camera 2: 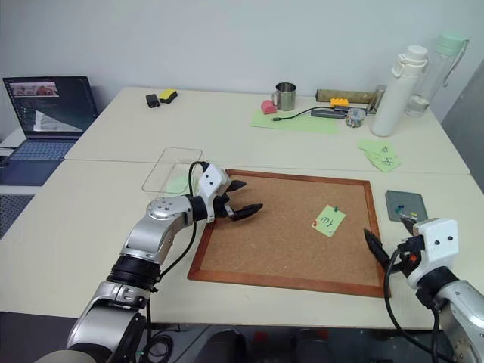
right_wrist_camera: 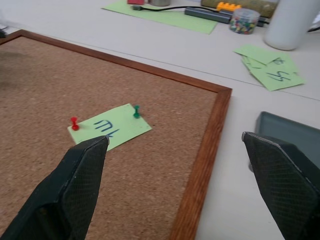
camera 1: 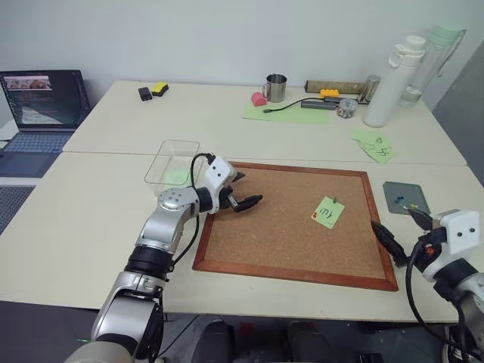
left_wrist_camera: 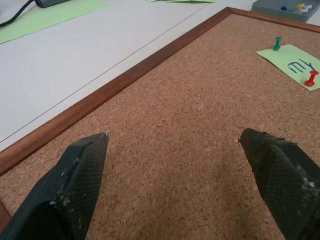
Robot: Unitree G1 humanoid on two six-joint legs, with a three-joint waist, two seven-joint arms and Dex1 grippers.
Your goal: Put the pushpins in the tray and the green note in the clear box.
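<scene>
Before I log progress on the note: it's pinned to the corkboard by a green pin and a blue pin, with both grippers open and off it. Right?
One detail is wrong. The green note is held on the corkboard by a green pin and a red pin, not a blue one, as the right wrist view shows. Both the left gripper and right gripper are open and off it.

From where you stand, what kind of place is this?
Probably an office or a lab workspace: pale tables pushed together, an open laptop, a cork board with a pinned green note, and water bottles.
</scene>
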